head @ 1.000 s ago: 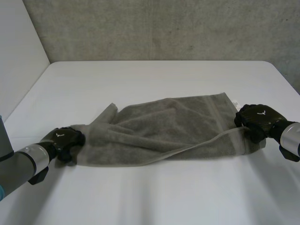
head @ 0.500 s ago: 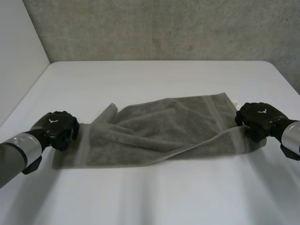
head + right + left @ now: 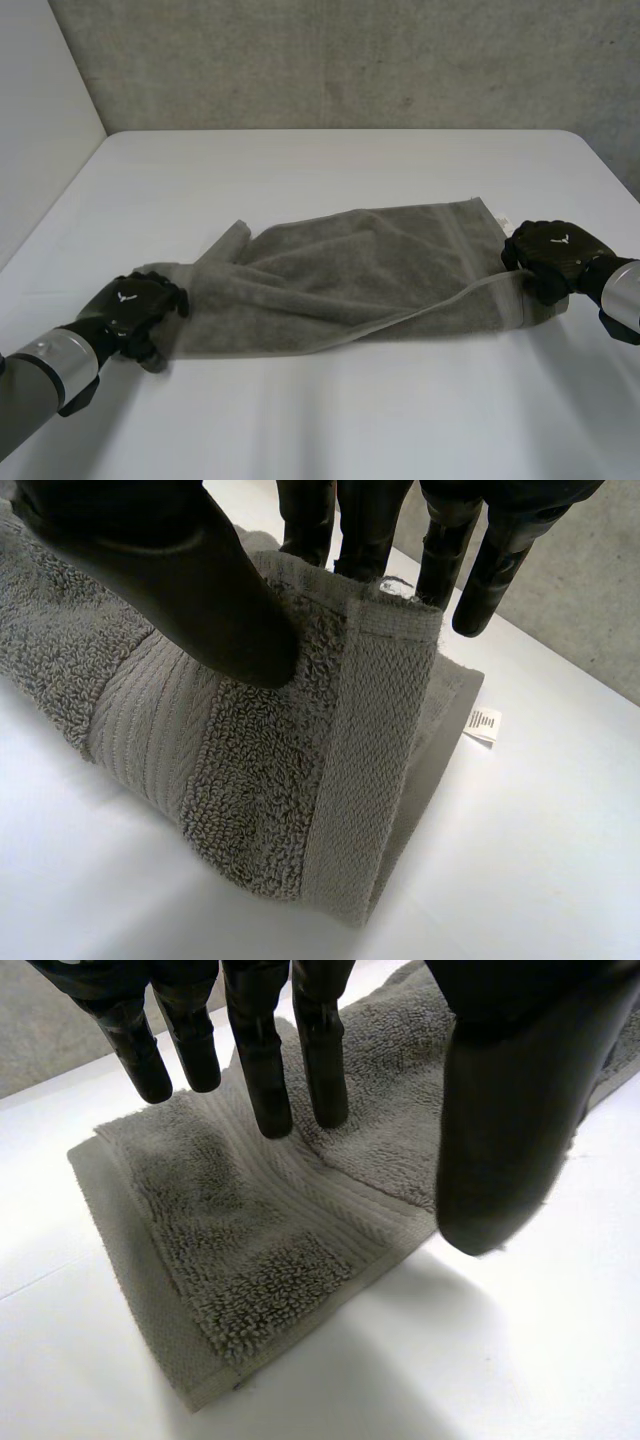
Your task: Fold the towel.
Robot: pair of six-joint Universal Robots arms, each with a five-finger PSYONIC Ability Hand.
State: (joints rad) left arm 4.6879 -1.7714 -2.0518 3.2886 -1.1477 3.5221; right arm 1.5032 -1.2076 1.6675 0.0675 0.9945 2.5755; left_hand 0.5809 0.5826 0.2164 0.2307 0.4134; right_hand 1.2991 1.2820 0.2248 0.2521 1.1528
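A grey-brown towel (image 3: 350, 270) lies crumpled lengthwise on the white table (image 3: 330, 170), one long edge folded over itself. My left hand (image 3: 135, 305) hovers over the towel's left end. In the left wrist view its fingers (image 3: 260, 1070) are straight and its thumb (image 3: 510, 1110) stands apart, with the towel's corner (image 3: 250, 1250) flat on the table beneath and nothing gripped. My right hand (image 3: 550, 255) is at the towel's right end. In the right wrist view its thumb (image 3: 180, 570) presses the doubled towel edge (image 3: 270, 780) against the fingers behind it.
A small white label (image 3: 483, 723) sticks out from the towel's right end. A concrete wall runs behind the table's far edge. Bare table lies in front of and behind the towel.
My left hand pulled the towel's left end outward, then came back toward the front and opened, leaving the corner on the table. The right hand has kept its grip and place.
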